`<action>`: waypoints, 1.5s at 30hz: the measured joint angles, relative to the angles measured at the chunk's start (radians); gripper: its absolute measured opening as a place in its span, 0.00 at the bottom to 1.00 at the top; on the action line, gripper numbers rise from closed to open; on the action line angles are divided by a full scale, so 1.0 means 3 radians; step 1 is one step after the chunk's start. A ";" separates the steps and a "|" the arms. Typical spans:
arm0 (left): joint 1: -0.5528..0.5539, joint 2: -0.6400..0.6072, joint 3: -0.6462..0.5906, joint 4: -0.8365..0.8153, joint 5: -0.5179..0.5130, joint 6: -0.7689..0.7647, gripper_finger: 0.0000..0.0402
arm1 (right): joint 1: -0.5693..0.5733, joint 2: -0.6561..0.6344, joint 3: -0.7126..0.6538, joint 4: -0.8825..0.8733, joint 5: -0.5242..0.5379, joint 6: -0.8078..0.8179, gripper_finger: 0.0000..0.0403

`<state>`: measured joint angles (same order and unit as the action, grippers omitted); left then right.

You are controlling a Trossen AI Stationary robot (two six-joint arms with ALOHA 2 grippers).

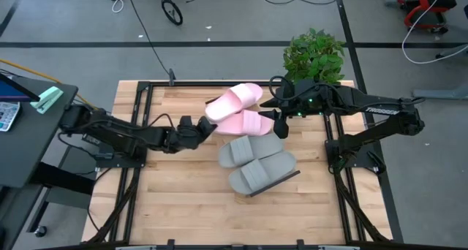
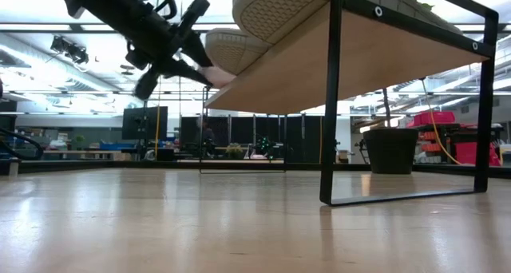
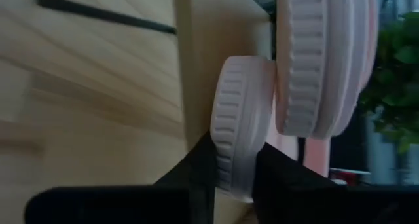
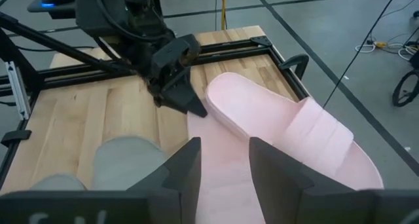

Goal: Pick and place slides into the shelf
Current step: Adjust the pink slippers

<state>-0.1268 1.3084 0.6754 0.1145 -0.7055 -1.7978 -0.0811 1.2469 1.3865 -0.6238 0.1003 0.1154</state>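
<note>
The shelf (image 1: 287, 178) stands in the middle of the plank tabletop (image 1: 183, 206), and three slides already lie on it: two grey slides (image 1: 256, 162) side by side toward the near end, and one pink slide (image 1: 248, 123) just beyond them. The last pink slide (image 1: 235, 101) is at the far end, tilted and overlapping its partner, its heel pointing left.

The left gripper (image 1: 207, 127) reaches in from the left and is clamped on the heel edge of the lower pink slide; in the left wrist view its dark fingers (image 3: 275, 185) pinch the ribbed sole rim between them. So the step in hand looks like the placing of the pink pair, the final two of the set.

The right gripper (image 1: 281, 126) hovers at the right side of the pink pair, over the toe end of the slide that lies flat. In its wrist view its fingers (image 4: 185, 168) stand apart with nothing between them, so it seems to be waiting or steadying.

As I judge it, the next move calls for shifting the held slide out from under its partner so both sit flat side by side, then letting go without dragging it off the shelf's far end.
</note>
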 joint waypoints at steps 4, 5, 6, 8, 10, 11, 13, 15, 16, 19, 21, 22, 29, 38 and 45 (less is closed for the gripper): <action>-0.0043 0.0061 -0.0001 0.0243 -0.0004 0.0007 0.16 | 0.0000 0.0000 0.0000 0.0000 0.0005 0.0004 0.33; -0.0053 0.0066 -0.0001 0.0272 -0.0006 0.0008 0.16 | 0.0000 0.0000 0.0000 0.0000 0.0005 0.0018 0.33; -0.0063 0.0068 -0.0001 0.0283 -0.0012 0.0007 0.16 | 0.0000 0.0000 0.0000 0.0000 0.0005 0.0025 0.33; -0.0087 0.0068 -0.0001 0.0295 -0.0036 0.0006 0.16 | 0.0000 0.0000 0.0000 0.0000 0.0005 0.0040 0.33; -0.0105 0.0068 -0.0001 0.0304 -0.0042 -0.0034 0.16 | 0.0000 0.0000 0.0000 0.0000 0.0005 0.0042 0.33; -0.0119 0.0068 -0.0001 0.0303 -0.0054 -0.0083 0.16 | 0.0000 0.0000 0.0000 -0.0002 0.0004 0.0042 0.33; -0.0161 0.0068 -0.0001 0.0307 -0.0118 -0.0186 0.15 | 0.0000 0.0000 0.0000 -0.0003 0.0003 0.0042 0.33; -0.0222 0.0068 -0.0001 0.0310 -0.0222 -0.0291 0.15 | 0.0000 0.0000 0.0000 -0.0022 0.0002 0.0043 0.33; -0.0259 0.0068 -0.0001 0.0311 -0.0286 -0.0352 0.15 | 0.0000 0.0000 0.0000 -0.0033 0.0002 0.0042 0.33; -0.0373 0.0068 -0.0001 0.0317 -0.0471 -0.0547 0.15 | 0.0000 0.0000 0.0000 -0.0065 -0.0002 0.0043 0.33; -0.0442 0.0068 -0.0001 0.0318 -0.0600 -0.0662 0.15 | 0.0000 0.0000 0.0000 -0.0064 -0.0002 0.0043 0.33; -0.0470 0.0068 -0.0001 0.0318 -0.0663 -0.0725 0.15 | 0.0000 0.0000 0.0000 -0.0064 -0.0002 0.0042 0.33; -0.0574 0.0068 -0.0001 0.0510 -0.0865 -0.0936 0.15 | 0.0000 0.0000 0.0000 -0.0064 -0.0003 0.0027 0.33; -0.0576 0.0067 0.0001 0.0690 -0.0989 -0.0958 0.15 | 0.0000 0.0000 0.0000 -0.0065 -0.0003 0.0023 0.33; -0.0634 0.0067 0.0001 0.0699 -0.1013 -0.1130 0.15 | 0.0000 0.0000 0.0000 -0.0065 -0.0004 0.0018 0.33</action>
<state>-0.3170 1.3285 0.6758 0.3243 -1.0096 -2.1368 -0.0811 1.2469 1.3865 -0.6434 0.0990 0.1208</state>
